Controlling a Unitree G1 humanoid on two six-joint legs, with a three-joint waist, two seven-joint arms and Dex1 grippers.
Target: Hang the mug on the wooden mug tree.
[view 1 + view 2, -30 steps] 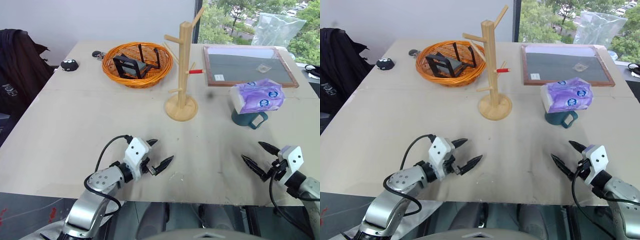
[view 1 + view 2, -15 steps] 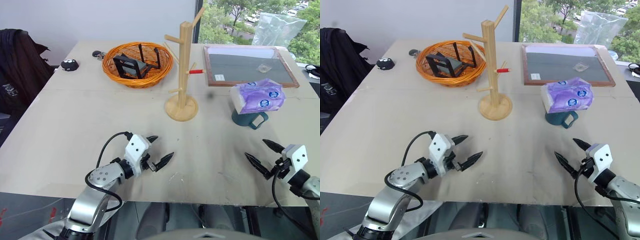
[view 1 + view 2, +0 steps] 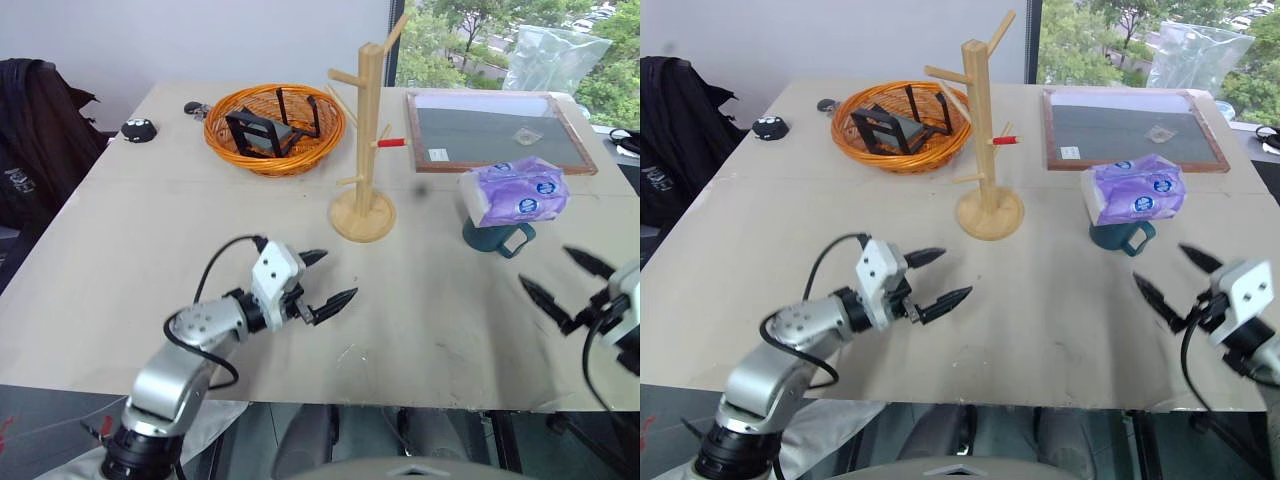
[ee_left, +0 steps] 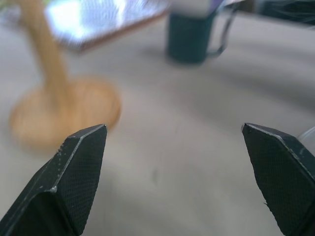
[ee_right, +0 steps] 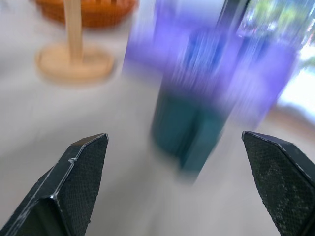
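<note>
The teal mug stands on the table at the right, its handle toward me, with a purple tissue pack lying on top of it. The wooden mug tree rises at mid-table, one peg red-tipped. My right gripper hovers open near the front right edge, a short way in front of the mug, nothing between its fingers. My left gripper is open above the front-left table, empty, pointing right, past the front of the tree's base. The mug lies straight ahead in the right wrist view.
An orange wire basket holding a black stand sits behind the tree to the left. A framed board lies at the back right, a clear plastic bag beyond it. Small dark objects rest at the back left.
Both arms have lifted off the front of the table. The right gripper rose and drew nearer the mug; the left rose and shifted slightly right. Both stayed open.
</note>
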